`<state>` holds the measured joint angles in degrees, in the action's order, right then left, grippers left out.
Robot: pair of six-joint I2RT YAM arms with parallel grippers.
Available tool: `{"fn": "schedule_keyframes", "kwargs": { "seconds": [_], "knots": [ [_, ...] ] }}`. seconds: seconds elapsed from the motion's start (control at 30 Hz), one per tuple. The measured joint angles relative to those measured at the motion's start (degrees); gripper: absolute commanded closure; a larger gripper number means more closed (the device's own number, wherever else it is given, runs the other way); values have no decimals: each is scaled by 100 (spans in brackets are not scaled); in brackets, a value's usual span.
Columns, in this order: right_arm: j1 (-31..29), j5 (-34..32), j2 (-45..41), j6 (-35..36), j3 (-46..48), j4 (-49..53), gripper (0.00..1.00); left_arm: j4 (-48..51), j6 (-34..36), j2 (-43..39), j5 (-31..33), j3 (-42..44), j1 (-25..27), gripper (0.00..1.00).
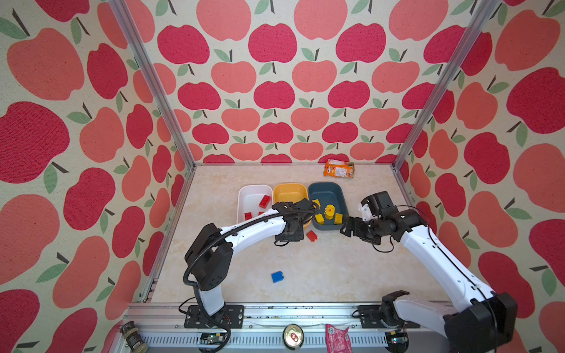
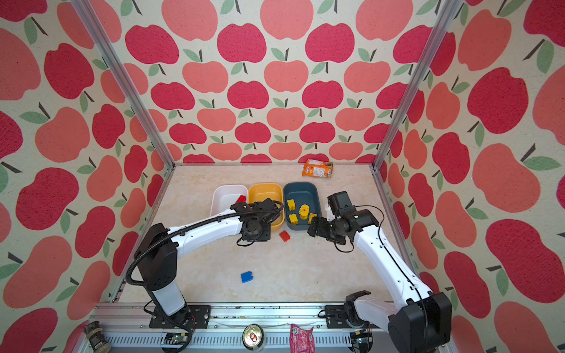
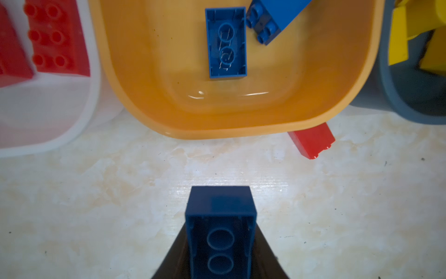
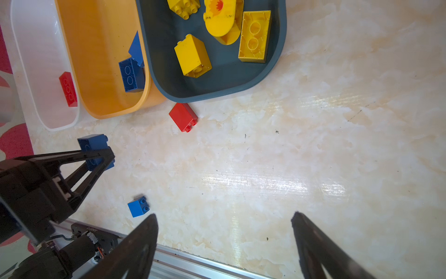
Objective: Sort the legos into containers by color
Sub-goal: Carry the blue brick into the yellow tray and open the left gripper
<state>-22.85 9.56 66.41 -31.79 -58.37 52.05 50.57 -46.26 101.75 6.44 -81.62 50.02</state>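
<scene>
Three containers stand side by side across the middle of the table (image 1: 351, 275): white tub (image 1: 249, 192) at left; yellow tub (image 1: 290, 190) in the centre; dark blue-grey tub (image 1: 328, 191) at right. Legos, by count: at least two red bricks (image 3: 58, 41) in the white tub, part of which the left arm hides in both top views; two blue bricks (image 3: 226, 43) in the yellow tub; four yellow pieces (image 4: 192, 56) in the dark blue-grey tub, one being the rounded piece (image 1: 329, 211) with a red dot. Two more lie loose on the table: one loose red brick (image 1: 312, 236) just beside the near rims of the yellow and dark blue-grey tubs; one small blue brick (image 1: 277, 277) well apart, toward the near edge. The left gripper (image 4: 102, 157) is clamped on the held blue brick (image 3: 220, 217), hollow underside facing the wrist camera, over the table just near of the yellow tub. The right gripper (image 4: 224, 216) has its jaws spread wide and holds nothing; it hangs over bare table, near and right of the dark blue-grey tub. One orange snack packet (image 1: 338, 168) lies at the back edge, behind the dark blue-grey tub.
</scene>
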Motion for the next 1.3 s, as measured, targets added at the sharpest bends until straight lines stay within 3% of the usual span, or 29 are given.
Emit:
{"fn": "schedule_keyframes", "kwargs": {
  "seconds": [0.47, 0.9, 1.17, 1.3],
  "knots": [
    [-367, -264, -133, -413, 9, -15, 11, -72, 1091, 278, -229, -1043, -1161, 81],
    [-1123, -863, -245, -1060, 11, -76, 11, -490, 1862, 1163, -820, -1261, -1727, 80],
    [-1543, -1224, -223, -1401, 11, -83, 11, -710, 2146, 1482, -1060, -1475, -1958, 71],
    [-1665, -1349, -98, -1484, 11, -98, 11, -737, 2256, 1576, -1176, -1475, -2037, 60]
  ]
}}
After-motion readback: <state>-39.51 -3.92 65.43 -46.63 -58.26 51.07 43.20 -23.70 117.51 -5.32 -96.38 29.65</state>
